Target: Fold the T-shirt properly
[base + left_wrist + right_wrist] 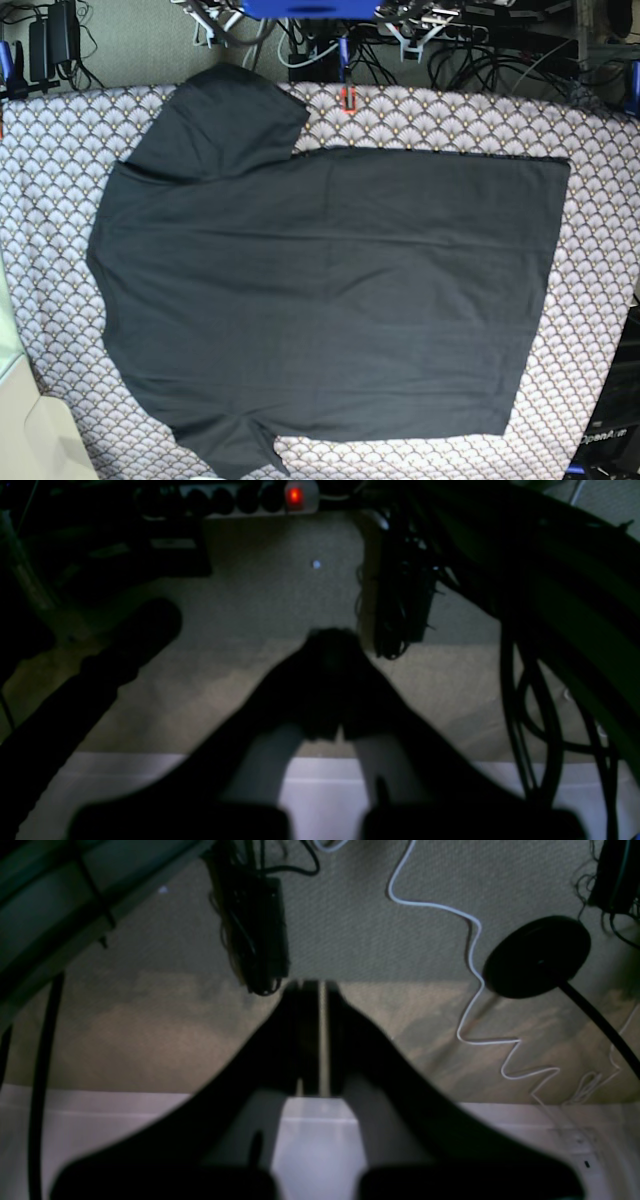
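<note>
The T-shirt (330, 300) lies spread flat on the patterned table cover (600, 130) in the base view, dark charcoal, with its sleeves at the left and its straight hem at the right. Both grippers show at the top edge of that view. In the left wrist view my left gripper (331, 641) is shut with nothing in it, hanging over carpet beyond a pale table edge (320, 790). In the right wrist view my right gripper (312, 990) is also shut and holds nothing, with only a thin slit between its fingers (295, 1030). No cloth appears in either wrist view.
A power strip with a red light (295, 495) and hanging cables (530, 690) lie ahead of the left gripper. A white cable (470, 965) and a black round stand base (537, 955) lie on the carpet by the right gripper. A small red item (348, 98) sits at the table's far edge.
</note>
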